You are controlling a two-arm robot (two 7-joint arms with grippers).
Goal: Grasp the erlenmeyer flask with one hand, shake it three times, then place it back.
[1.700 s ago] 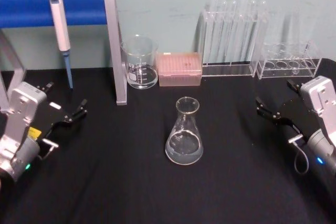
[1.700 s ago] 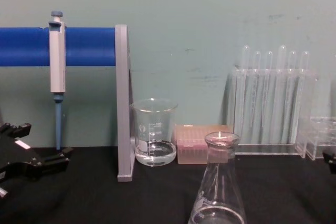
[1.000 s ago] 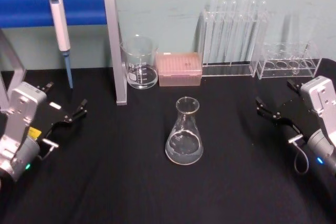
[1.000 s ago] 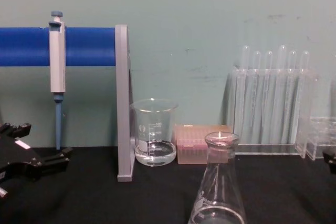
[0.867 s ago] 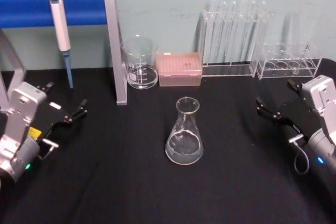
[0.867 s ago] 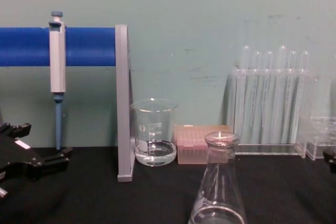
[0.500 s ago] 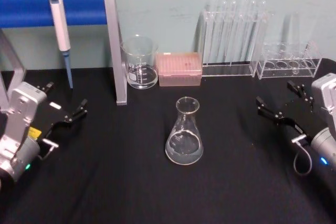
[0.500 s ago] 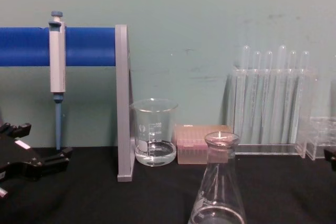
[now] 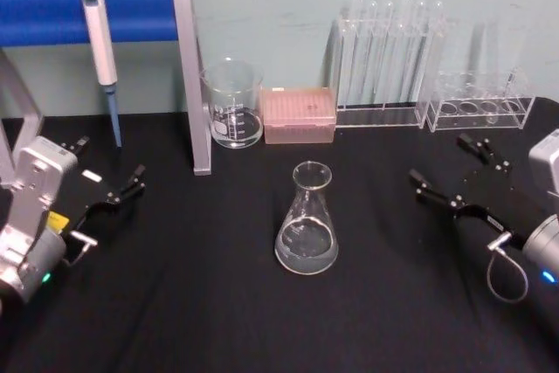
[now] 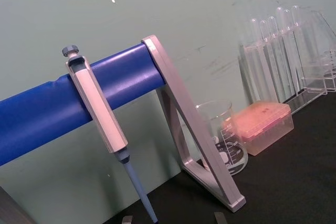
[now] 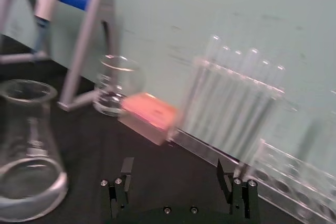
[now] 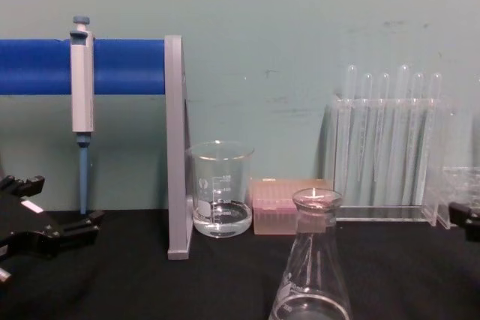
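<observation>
The erlenmeyer flask (image 9: pixel 307 223) stands upright mid-table with a little clear liquid in its base; it also shows in the chest view (image 12: pixel 311 264) and the right wrist view (image 11: pixel 29 148). My right gripper (image 9: pixel 440 162) hovers open to the flask's right, a clear gap away, its two black fingers wide apart (image 11: pixel 173 176) with nothing between them. My left gripper (image 9: pixel 110 162) rests open at the table's left side (image 12: pixel 64 206), far from the flask.
A blue bar on a grey frame (image 9: pixel 190 85) holds a pipette (image 9: pixel 100 41) at back left. A glass beaker (image 9: pixel 233 104), a pink tip box (image 9: pixel 300 114), a test tube rack (image 9: pixel 384 58) and a low clear rack (image 9: pixel 483 100) line the back.
My right gripper has moved left toward the flask. The flask and the left arm have not moved.
</observation>
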